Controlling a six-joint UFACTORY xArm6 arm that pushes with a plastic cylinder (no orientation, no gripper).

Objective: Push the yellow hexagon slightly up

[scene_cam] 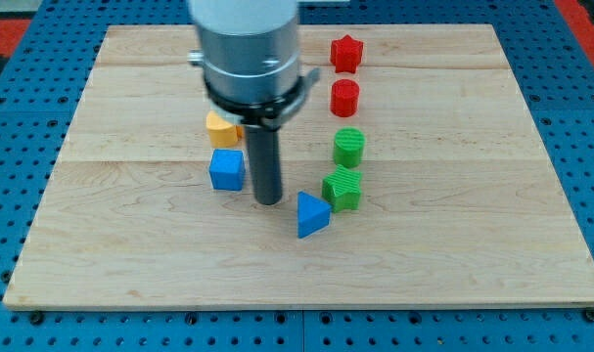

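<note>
The yellow hexagon (219, 128) lies at the board's upper middle-left, partly hidden behind the arm's grey body. My tip (268, 200) rests on the board below and to the right of it. The tip stands just right of the blue cube (227, 169) and left of the blue triangle (311, 214). It touches neither, as far as I can tell.
A red star (346, 53) and a red cylinder (344, 98) sit at the upper right of centre. A green cylinder (348, 147) and a green block (342, 188) lie below them. The wooden board (473, 196) lies on a blue pegboard.
</note>
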